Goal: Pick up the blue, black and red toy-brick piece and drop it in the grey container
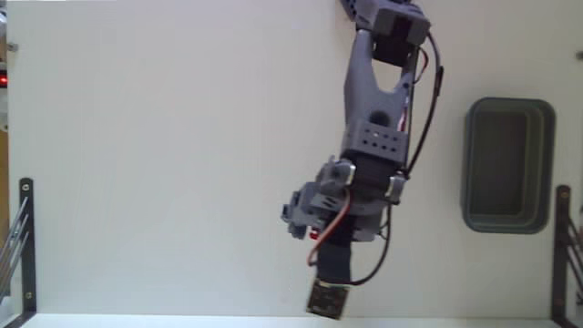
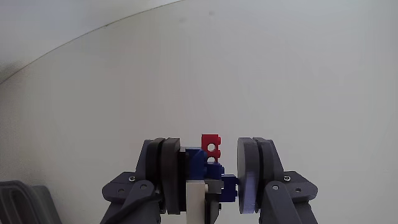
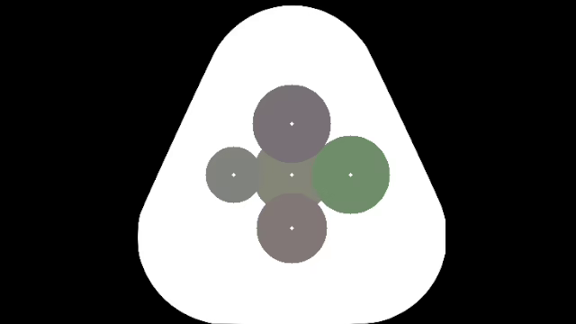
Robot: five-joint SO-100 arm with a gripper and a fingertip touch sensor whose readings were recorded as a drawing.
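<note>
Blue, red, white and black, the toy-brick piece [image 2: 208, 168] sits pinched between the two fingers [image 2: 171, 177] of the gripper [image 2: 209, 180] in the wrist view, one dark pad pressing its white and black side, the other meeting only a small blue stud. In the fixed view the arm hangs over the white tabletop [image 1: 164, 137] with the grey container [image 1: 508, 164] well apart to its right and the brick mostly hidden beneath it, a red bit showing; I judge the carry is in hand. With so narrow a hold, keep the squeeze firm, swing smoothly to the container and part the fingers only once the piece is above its hollow
</note>
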